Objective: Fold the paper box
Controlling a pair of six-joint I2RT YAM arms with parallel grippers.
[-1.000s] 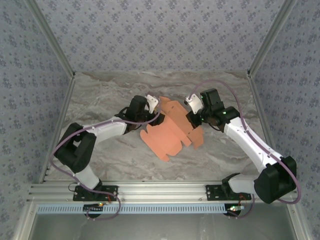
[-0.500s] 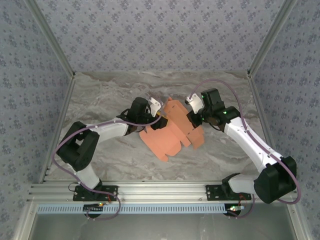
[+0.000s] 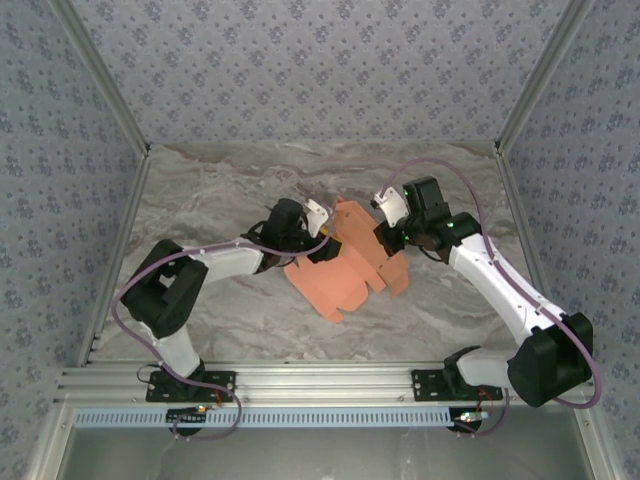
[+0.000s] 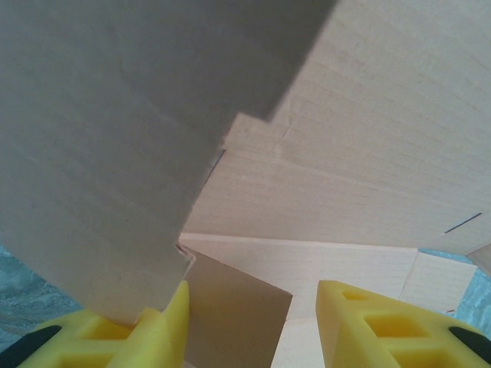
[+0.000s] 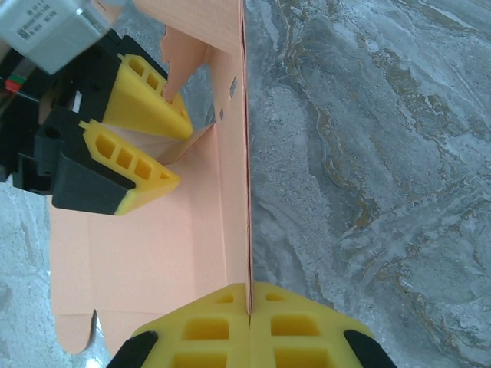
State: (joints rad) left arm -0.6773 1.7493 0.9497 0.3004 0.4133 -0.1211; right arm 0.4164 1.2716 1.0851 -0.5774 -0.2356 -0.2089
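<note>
An orange paper box [image 3: 335,280] is on the grey, swirly counter [image 3: 200,190]. It is not a real box yet. It is a cut-out sheet with flaps and little tabs round its edges. Most of the box lies flat, and its far part is bent up.

The right fingers [image 3: 385,243] are at the right side of the box. From the right wrist I can see these yellow right fingers [image 5: 207,333] pressed tight together on one thin wall of the box [image 5: 153,245]. That wall stands straight up, so from there it looks like a thin line. Bare counter [image 5: 368,153] is on the outer side of that wall.

The left fingers [image 3: 325,238] are at the left side of the box, up by the bent part. From the right wrist, the left fingers [image 5: 146,100] are yellow too, and they reach in over the flat part of the box.

From the left wrist, the box [image 4: 345,153] is very close and looks pale. The left fingers [image 4: 368,326] stand a bit apart. A flap of the box pokes in between them and leans on one finger. The other finger does not touch it, so they are not squeezing anything.
</note>
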